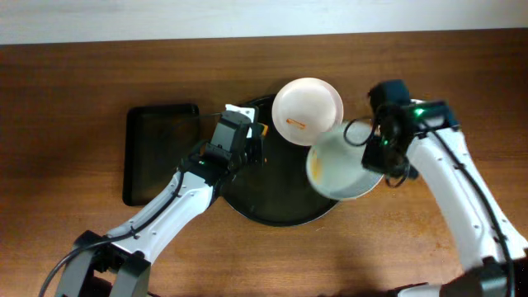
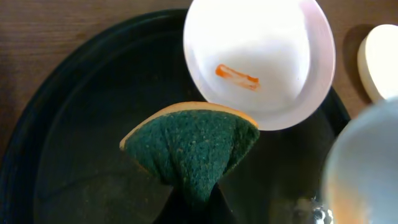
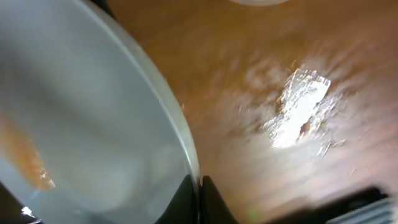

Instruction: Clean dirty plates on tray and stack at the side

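The round black tray [image 1: 247, 198] lies mid-table. A white plate [image 1: 307, 111] with an orange smear rests on its far rim; it also shows in the left wrist view [image 2: 261, 59]. My left gripper [image 1: 252, 144] hovers over the tray, shut on a green and yellow sponge [image 2: 193, 146]. My right gripper [image 1: 373, 157] is shut on the right rim of a pale grey-green plate [image 1: 340, 169] that overlaps the tray's right edge. In the right wrist view the plate [image 3: 93, 106] has an orange smear, and its rim is pinched between my fingertips [image 3: 200, 193].
A smaller rectangular black tray [image 1: 157, 153] sits left of the round one. A cream-white rounded edge [image 2: 379, 59] shows on the wood beyond the tray's rim. Bare wooden table [image 1: 462, 82] surrounds everything.
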